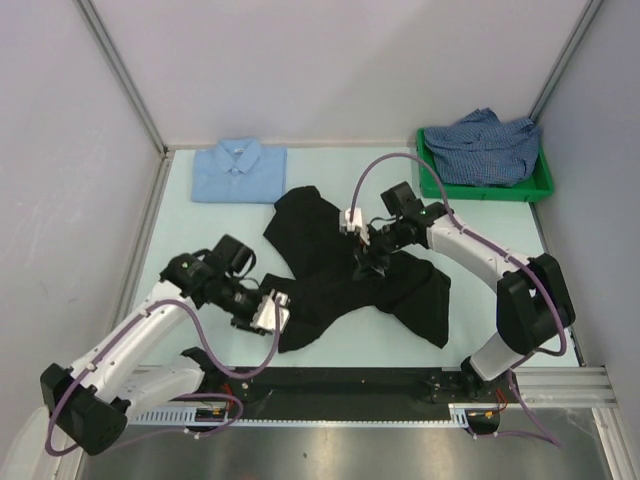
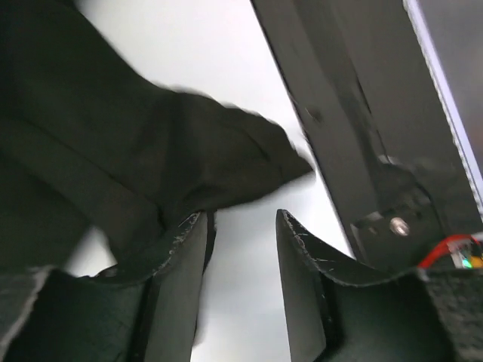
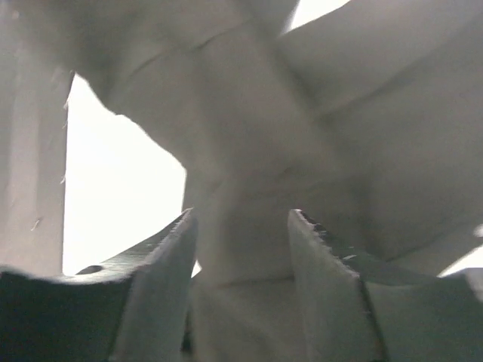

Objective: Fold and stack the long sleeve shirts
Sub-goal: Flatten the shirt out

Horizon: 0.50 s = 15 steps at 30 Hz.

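The black shirt [image 1: 335, 262] lies crumpled and spread out in the middle of the table. My left gripper [image 1: 275, 312] is raised over its near-left edge. In the left wrist view the left gripper [image 2: 241, 215] is open, with bare table between the fingers and black cloth [image 2: 113, 136] against the left finger. My right gripper [image 1: 365, 262] is raised over the shirt's middle. In its own view the right gripper [image 3: 240, 215] has its jaws apart with a fold of the shirt [image 3: 302, 113] between them. The light blue shirt [image 1: 240, 170] lies folded at the back left. The checked shirt [image 1: 485, 145] is heaped in the bin.
A green plastic bin [image 1: 540, 185] stands at the back right. Grey walls close in the left, back and right sides. A black rail [image 1: 350, 385] runs along the near edge, and it also shows in the left wrist view [image 2: 339, 113].
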Available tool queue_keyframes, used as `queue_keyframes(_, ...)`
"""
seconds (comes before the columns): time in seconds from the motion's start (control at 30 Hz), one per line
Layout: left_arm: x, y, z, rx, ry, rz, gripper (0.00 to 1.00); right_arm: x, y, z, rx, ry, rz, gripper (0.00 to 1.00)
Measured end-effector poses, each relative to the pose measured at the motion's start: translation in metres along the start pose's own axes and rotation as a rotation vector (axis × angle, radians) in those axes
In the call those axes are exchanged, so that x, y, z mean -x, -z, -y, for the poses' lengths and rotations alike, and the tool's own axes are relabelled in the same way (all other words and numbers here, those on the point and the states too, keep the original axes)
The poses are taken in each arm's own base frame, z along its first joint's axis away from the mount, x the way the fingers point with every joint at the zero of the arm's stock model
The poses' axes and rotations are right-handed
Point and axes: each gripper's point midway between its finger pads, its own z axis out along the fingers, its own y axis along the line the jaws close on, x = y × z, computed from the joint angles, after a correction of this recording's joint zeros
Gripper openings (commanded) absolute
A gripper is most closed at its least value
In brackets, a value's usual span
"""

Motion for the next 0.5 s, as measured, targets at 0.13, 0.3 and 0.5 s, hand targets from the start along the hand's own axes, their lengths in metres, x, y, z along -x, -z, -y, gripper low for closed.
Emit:
queue_keyframes(0.13,-0.052,-0.012,0.033,-0.022,0.122,-0.118,0.58,-0.048,-0.002,-0.028,0.066,-0.065,-0.127,0.51)
queue_keyframes(0.3,-0.074,0.001,-0.003,0.121,0.332,-0.133,0.72,-0.086,0.025,-0.040,0.036,-0.120,-0.240,0.37)
queue_keyframes(0.5,-0.107,-0.012,-0.057,0.100,0.613,-0.139,0.71,-0.110,0.064,-0.049,0.009,-0.121,-0.321,0.33)
